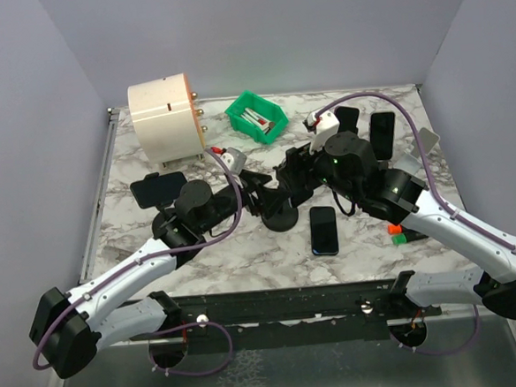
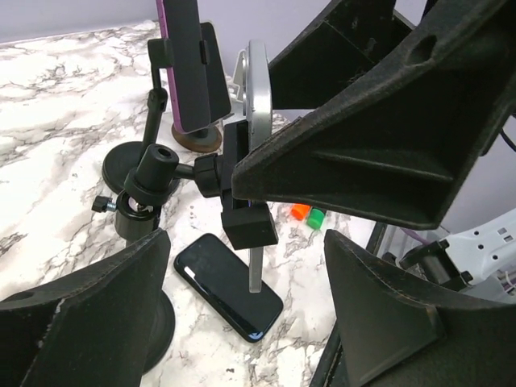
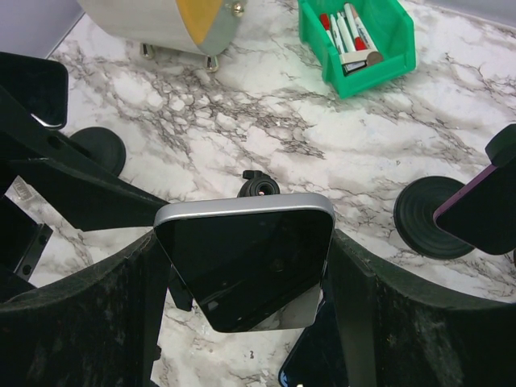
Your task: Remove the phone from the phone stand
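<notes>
A silver-edged phone with a dark screen (image 3: pixel 246 258) sits in the black clamp (image 2: pixel 246 218) of a phone stand whose round base (image 1: pixel 282 217) is at the table's middle. In the left wrist view the phone (image 2: pixel 260 89) shows edge-on and upright. My right gripper (image 3: pixel 250 298) has one finger against each long side of this phone and is shut on it. My left gripper (image 2: pixel 242 322) is open, its fingers (image 2: pixel 81 322) spread wide just left of the stand and touching nothing. In the top view the phone is hidden between the two grippers.
A second dark phone (image 1: pixel 323 230) lies flat on the table beside the stand base. Other stands hold phones at the left (image 1: pixel 159 190) and back right (image 1: pixel 382 133). A green bin (image 1: pixel 255 117), a white cylinder (image 1: pixel 164 118) and small red and green blocks (image 1: pixel 395 233) are nearby.
</notes>
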Motion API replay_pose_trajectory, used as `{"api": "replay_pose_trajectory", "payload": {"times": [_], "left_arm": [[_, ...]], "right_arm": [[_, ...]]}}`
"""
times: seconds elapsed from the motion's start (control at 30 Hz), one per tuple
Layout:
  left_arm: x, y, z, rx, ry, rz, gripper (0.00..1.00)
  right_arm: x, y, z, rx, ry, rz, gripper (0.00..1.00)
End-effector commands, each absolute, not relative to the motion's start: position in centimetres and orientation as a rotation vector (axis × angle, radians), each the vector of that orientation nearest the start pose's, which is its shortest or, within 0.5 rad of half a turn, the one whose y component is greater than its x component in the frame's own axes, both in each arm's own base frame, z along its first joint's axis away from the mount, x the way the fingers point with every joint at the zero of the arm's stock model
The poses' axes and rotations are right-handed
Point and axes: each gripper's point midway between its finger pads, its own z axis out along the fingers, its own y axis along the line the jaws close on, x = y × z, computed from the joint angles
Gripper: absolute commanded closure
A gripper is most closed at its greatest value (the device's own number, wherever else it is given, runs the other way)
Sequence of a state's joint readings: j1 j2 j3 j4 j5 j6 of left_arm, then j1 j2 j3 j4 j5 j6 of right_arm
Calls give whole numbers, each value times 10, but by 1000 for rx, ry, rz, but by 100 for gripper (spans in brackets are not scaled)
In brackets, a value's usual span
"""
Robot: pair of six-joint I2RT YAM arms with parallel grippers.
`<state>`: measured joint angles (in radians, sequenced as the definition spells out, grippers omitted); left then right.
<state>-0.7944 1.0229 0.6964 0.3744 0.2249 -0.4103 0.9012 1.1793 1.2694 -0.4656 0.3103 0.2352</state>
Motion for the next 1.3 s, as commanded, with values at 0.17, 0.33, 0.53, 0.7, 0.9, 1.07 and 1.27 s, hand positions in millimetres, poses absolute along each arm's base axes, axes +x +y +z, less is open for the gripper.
{"api": "replay_pose_trajectory", "payload": {"times": [0.17,0.33,0.53,0.7,0.9,1.07,1.27], "left_arm": [[230,-319,306,502,1517,-1147,33],[232,-322,303,505,1517,-1149,44],[232,-324,301,514,1511,-1153,55],[230,-324,303,524,1499,-1156,66],[231,-323,301,533,1493,-1143,84],[231,-321,297,538,1495,-1123,100],[233,-316,295,518,1496,-1096,100]], "right_arm": [[266,269,327,-377,1860,534,56],[265,269,326,-378,1861,535,57],[265,269,325,-379,1863,533,58],[265,268,324,-379,1866,528,58],[265,264,321,-384,1873,502,61],[264,259,321,-397,1870,476,67],[264,252,320,-407,1880,436,85]]}}
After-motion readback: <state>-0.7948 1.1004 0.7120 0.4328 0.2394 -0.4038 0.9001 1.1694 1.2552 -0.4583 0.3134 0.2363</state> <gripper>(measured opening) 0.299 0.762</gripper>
